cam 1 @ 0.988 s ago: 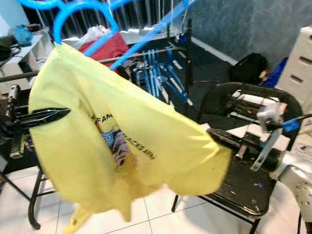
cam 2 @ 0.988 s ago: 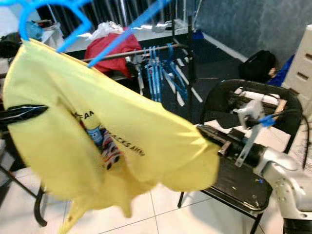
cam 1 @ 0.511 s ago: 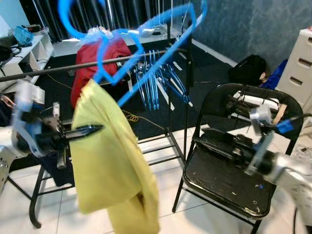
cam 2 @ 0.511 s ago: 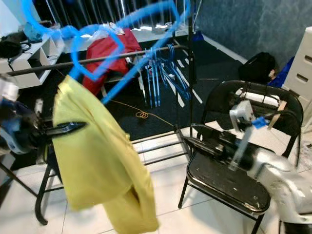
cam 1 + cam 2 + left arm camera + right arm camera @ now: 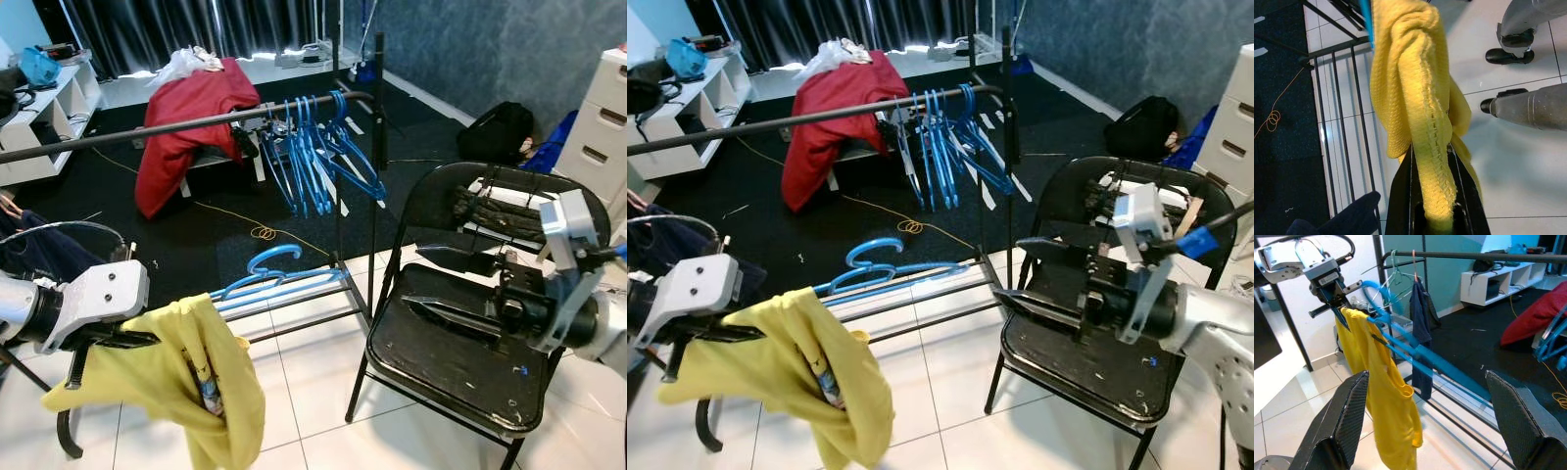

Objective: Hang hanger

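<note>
The left pincer (image 5: 1432, 196) sits low on the robot's left, its two black fingers closed on a bunched fold of the yellow shirt (image 5: 181, 377), which droops in a heap toward the white tiled floor (image 5: 304, 392). A printed patch shows in the folds, but the cloth is too crumpled for any lettering to be read. The blue hanger (image 5: 884, 266) runs out of the shirt's upper edge — its hook sticks up just in front of the lower bars of the clothes rack (image 5: 294, 294), low down and well below the long dark rail (image 5: 176, 125), so it hangs on nothing yet.

On that rail a cluster of empty blue hangers (image 5: 318, 152) dangles near the upright post, and a red garment (image 5: 186, 122) is draped over something behind it further left. A dark blue garment (image 5: 1422, 333) hangs at the far left end of the same rail (seen from the right wrist).

The right pincer (image 5: 460, 289) hovers over the black folding chair (image 5: 451, 362) with its fingers spread wide and nothing between them. A black bag (image 5: 500, 132) lies on the dark carpet behind, beside a white drawer unit (image 5: 602, 122).
</note>
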You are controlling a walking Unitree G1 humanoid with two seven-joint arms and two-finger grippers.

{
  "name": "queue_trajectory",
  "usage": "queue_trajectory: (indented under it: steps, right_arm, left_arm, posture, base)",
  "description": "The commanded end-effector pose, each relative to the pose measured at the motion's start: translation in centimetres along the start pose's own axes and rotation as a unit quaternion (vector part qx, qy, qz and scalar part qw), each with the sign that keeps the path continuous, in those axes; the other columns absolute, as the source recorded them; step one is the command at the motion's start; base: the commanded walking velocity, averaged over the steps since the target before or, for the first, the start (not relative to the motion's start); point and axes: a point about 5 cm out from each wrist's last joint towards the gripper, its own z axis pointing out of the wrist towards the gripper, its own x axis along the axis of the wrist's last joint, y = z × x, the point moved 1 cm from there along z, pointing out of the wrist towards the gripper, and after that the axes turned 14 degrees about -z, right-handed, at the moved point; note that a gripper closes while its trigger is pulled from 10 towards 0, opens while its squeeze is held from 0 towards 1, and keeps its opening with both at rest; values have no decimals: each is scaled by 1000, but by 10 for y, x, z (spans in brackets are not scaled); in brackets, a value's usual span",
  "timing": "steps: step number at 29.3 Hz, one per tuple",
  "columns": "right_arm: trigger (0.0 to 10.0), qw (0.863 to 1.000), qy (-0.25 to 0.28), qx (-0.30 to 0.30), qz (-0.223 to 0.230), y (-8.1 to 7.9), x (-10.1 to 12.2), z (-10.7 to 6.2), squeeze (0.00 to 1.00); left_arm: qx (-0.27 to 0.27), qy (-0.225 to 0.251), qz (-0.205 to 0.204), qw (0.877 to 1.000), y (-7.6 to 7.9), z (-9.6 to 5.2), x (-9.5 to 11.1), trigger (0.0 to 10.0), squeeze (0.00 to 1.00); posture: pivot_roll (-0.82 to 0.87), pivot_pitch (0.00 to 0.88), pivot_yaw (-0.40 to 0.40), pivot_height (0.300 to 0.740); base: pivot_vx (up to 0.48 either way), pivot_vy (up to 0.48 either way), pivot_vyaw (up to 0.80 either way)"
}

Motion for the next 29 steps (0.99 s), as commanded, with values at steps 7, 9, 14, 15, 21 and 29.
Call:
queue_trajectory:
  steps: [7,9,14,15,21,29]
  right_arm:
    - [10000,996,-74,20,-39,-1,-18,10,0]
    - [10000,993,-102,48,-41,-7,-32,17,0]
    - [10000,986,-113,110,-46,-16,-40,34,0]
    - [10000,986,-113,110,-46,-16,-40,34,0]
    - [10000,986,-90,125,-60,-15,-35,51,0]
    - [10000,979,-73,169,-86,-18,-27,67,0]
  left_arm:
    - [-58,25,45,997,9,-1,31,10000,0]
    - [-98,57,71,991,16,5,49,10000,0]
    - [-162,76,124,976,24,20,71,10000,0]
    - [-162,76,124,976,24,20,71,10000,0]
    - [-177,82,129,972,26,31,77,10000,0]
    - [-162,56,132,976,20,43,73,10000,0]
  posture:
    - [-108,0,103,736]
    - [-104,0,102,736]
    - [-111,0,105,736]
    - [-111,0,105,736]
    - [-112,0,102,736]
    - [-113,0,99,736]
  base:
    - [0,0,0]
    - [0,0,0]
    - [0,0,0]
    - [0,0,0]
    - [0,0,0]
    - [0,0,0]
